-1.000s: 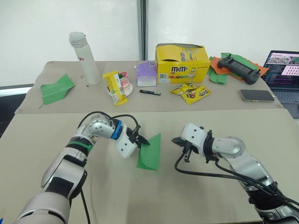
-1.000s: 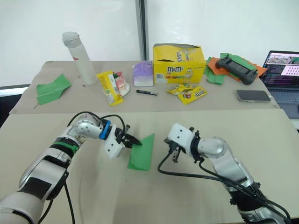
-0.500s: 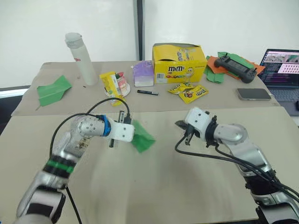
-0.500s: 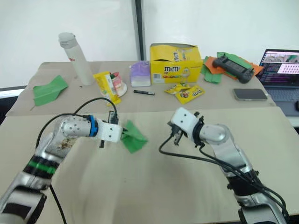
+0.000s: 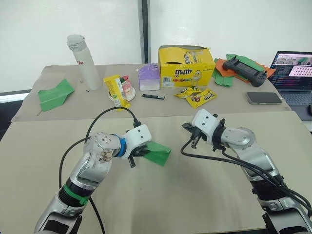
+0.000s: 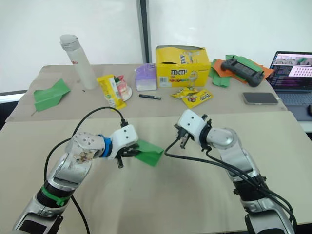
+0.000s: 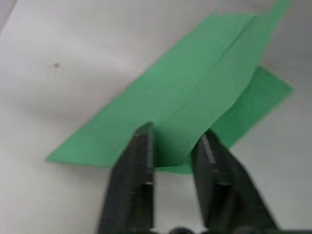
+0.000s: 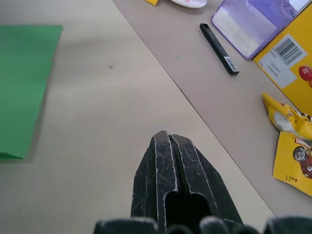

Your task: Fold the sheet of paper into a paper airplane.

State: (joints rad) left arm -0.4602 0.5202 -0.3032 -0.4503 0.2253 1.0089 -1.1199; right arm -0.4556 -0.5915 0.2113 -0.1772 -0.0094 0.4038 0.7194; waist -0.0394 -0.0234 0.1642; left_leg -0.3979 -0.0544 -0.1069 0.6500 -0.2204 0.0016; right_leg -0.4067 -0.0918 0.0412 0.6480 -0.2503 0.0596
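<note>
The sheet of paper (image 5: 157, 150), folded, lies near the middle of the front table (image 5: 204, 195), its left end between the parted fingers of the left hand (image 5: 140, 152). The right hand (image 5: 187, 129) is to the right of the sheet, apart from it. On the rear table (image 5: 73, 109), from left edge to right edge: a paper plane (image 5: 56, 93), a bottle (image 5: 85, 62), a snack pack (image 5: 116, 91), a pouch (image 5: 149, 77) with a pen (image 5: 153, 96) in front, a box (image 5: 186, 66) with candy bags (image 5: 197, 95) in front, paper scraps (image 5: 225, 77) under a controller (image 5: 247, 70), a phone (image 5: 264, 98) and a laptop (image 5: 294, 68) at the right edge.
</note>
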